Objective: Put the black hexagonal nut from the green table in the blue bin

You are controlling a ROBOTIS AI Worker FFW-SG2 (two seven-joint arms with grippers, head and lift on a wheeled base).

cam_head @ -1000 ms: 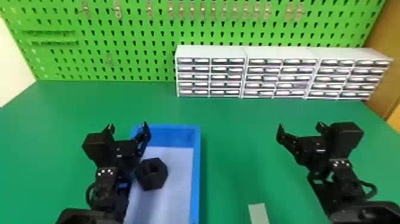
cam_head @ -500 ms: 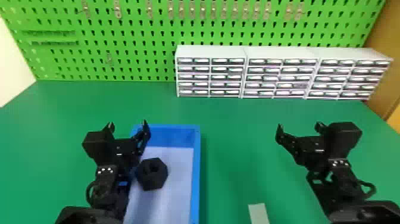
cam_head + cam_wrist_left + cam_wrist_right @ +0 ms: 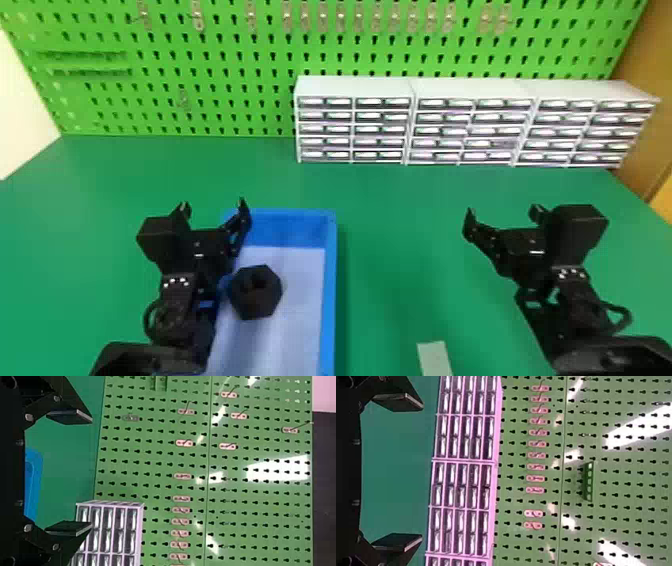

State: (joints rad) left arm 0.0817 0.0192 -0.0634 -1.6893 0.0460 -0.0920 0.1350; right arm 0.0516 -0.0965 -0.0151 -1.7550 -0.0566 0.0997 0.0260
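Nut (image 3: 256, 302), black and hexagonal, lies on the pale floor of the blue bin (image 3: 330, 300), close to the left wall, with more of the floor stretching between it and the right wall. Whether it touches the left wall, I cannot tell.

My left gripper (image 3: 214, 205) hangs at the bin's far left corner in the head view, its inner finger overlapping the blue rim there and my arm crossing the left wall. Seen from the left wrist, the fingers of my left gripper (image 3: 91, 471) stand wide apart, nothing between them, with the blue edge of the bin showing beyond.

My right gripper (image 3: 502, 210) hangs well to the right of the bin over the green table (image 3: 400, 210), which runs as open room from the bin's right wall to my nearer finger. In the right wrist view, the fingers of my right gripper (image 3: 422, 472) are also spread wide and hold nothing.

Near the front edge of the head view, between the bin and my right arm, lies a small pale piece (image 3: 435, 357). Beyond both my grippers, a strip of tabletop reaches back to three drawer cabinets (image 3: 355, 130), side by side at the foot of the green pegboard (image 3: 225, 60).
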